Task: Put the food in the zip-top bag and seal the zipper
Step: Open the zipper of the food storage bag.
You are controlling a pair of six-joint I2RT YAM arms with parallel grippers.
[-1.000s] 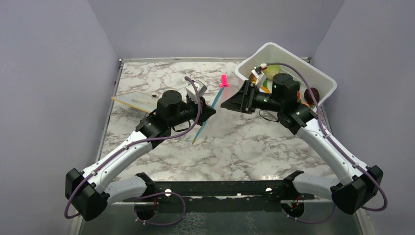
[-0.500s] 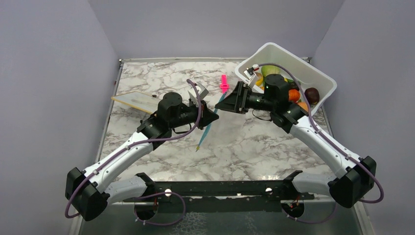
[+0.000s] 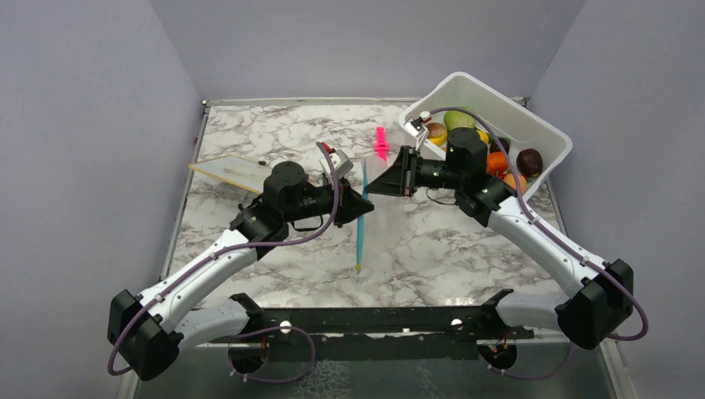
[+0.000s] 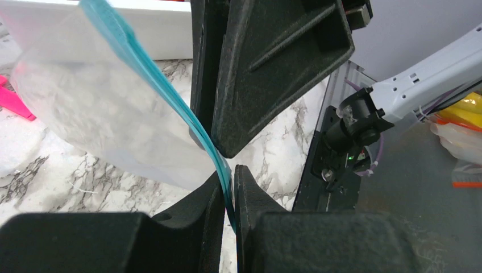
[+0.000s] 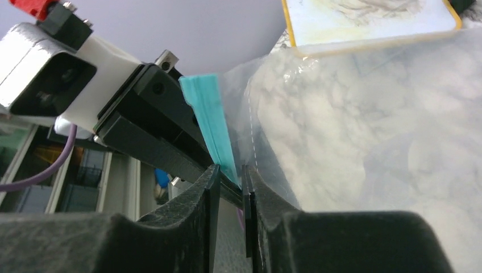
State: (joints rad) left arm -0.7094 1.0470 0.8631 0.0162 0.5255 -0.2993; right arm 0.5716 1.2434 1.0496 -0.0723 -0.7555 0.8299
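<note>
At the left of the marble tabletop [image 3: 274,125] lies a flat pale yellowish board [image 3: 231,172], just behind the left arm's wrist. The left tool [image 3: 363,205] is nearly closed, its fingers pinching the zipper [image 3: 361,233], the thin teal strip of the zip-top bag [image 4: 102,108]. From above, the strip runs as a near-straight line toward the arm bases, and its near end hangs free past both tools. Just beyond its far end a bright pink clip [image 3: 381,140] lies on the marble, apart from both tools. The right tool [image 3: 372,187] meets the left tip to tip and is likewise closed down to a narrow slit on the same strip. Behind the right arm stands a white tub [image 3: 520,116] with the food in it: a green ball [image 3: 457,119], an orange piece [image 3: 497,162] and a dark brown piece [image 3: 529,160]; the arm covers part of the tub.

The top view barely shows the clear film. The left wrist view shows it as a cloudy sheet left of the strip, which passes between both pairs of fingers. The right wrist view shows the film spreading right and the board's yellow edge above it.
</note>
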